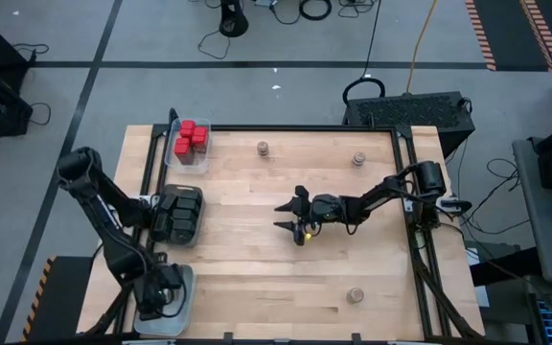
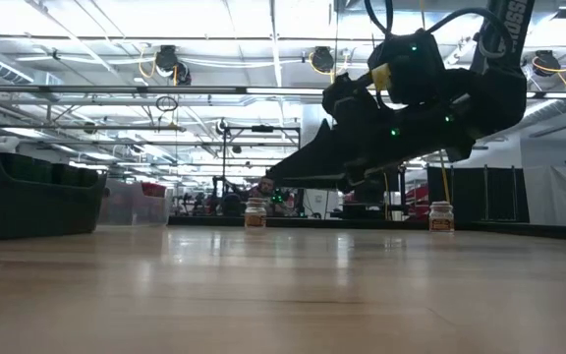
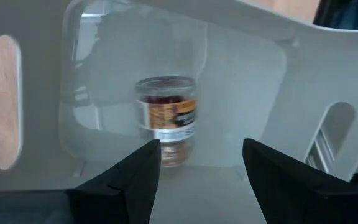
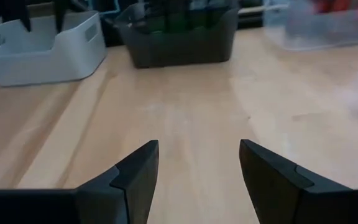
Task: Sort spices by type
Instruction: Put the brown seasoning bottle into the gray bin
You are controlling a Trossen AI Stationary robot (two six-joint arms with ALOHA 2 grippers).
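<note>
Pale tray [image 3: 241,68] wall leaves the jar's [image 3: 165,118] base in view.

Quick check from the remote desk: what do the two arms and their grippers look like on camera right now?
Both arms are dark, jointed and slim, with black cables along their links. The right gripper has two dark, tapering, wedge-like fingers, a yellow mark on the wrist and small green lights on its housing in the low view. The left gripper has matching dark, angular fingers.
</note>
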